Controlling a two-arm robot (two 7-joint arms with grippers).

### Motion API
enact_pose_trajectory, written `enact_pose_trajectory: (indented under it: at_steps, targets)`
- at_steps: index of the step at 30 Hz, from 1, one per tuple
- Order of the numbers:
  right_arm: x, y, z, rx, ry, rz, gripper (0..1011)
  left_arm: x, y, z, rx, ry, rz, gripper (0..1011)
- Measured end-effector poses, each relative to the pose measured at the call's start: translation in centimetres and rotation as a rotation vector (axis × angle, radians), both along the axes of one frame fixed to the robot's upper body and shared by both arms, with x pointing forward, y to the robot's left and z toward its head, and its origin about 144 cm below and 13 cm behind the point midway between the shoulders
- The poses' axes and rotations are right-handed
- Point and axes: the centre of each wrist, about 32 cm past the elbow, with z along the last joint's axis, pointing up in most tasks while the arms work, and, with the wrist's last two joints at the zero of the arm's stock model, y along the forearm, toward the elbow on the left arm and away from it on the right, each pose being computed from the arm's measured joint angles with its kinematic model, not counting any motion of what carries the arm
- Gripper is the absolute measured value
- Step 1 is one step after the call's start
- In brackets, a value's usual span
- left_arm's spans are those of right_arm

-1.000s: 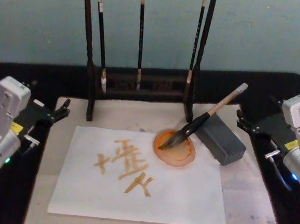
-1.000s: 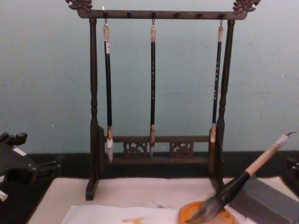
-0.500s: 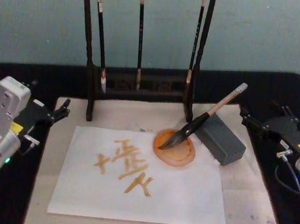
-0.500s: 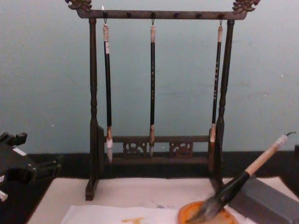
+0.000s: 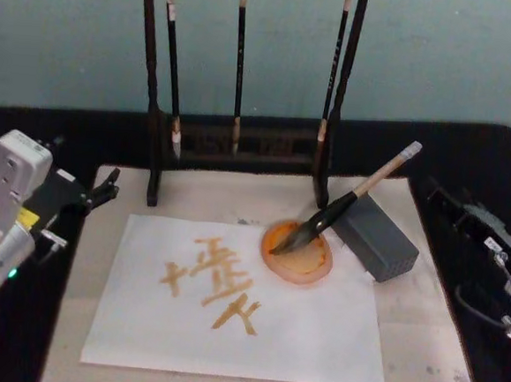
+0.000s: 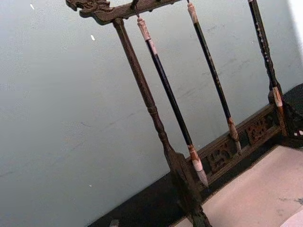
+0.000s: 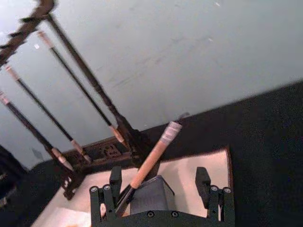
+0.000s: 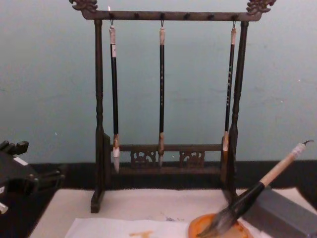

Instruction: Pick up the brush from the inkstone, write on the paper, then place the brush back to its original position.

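Your brush [image 5: 343, 204] lies with its bristles in the inkstone [image 5: 307, 268] and its pale handle propped up on the grey box [image 5: 382, 243]. That slant likely keeps the wet tip over the dish and off the paper [image 5: 315, 337], and lifts the handle clear for a grasp. The paper sits partly under the dish on the beige mat [image 5: 425, 346], near enough for short strokes.

It carries orange brush strokes shaped like characters, but you cannot read them from here. A yellow label [image 5: 25, 217] on the left arm is too small to make out.

The right gripper [image 7: 158, 174] hangs to the right of the mat, close to the brush, with its jaws spread and empty and the handle lined up between them. The left gripper [image 5: 100, 192] sits parked at the mat's left edge, also spread and holding nothing.
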Motion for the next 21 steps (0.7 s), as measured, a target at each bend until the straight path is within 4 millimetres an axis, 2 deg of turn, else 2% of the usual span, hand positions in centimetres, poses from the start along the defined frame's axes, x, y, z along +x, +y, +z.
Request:
enact_pose_trajectory:
  at_steps: [8,21]
  targets:
    - [2.0,0.3,-1.1,0.141,0.095,-0.007,1000,0.0,0.0,0.0,0.0,0.0,0.0,1010]
    - [5.2,1.6,-1.2,0.294,0.154,0.005,1000,0.0,0.0,0.0,0.0,0.0,0.0,1010]
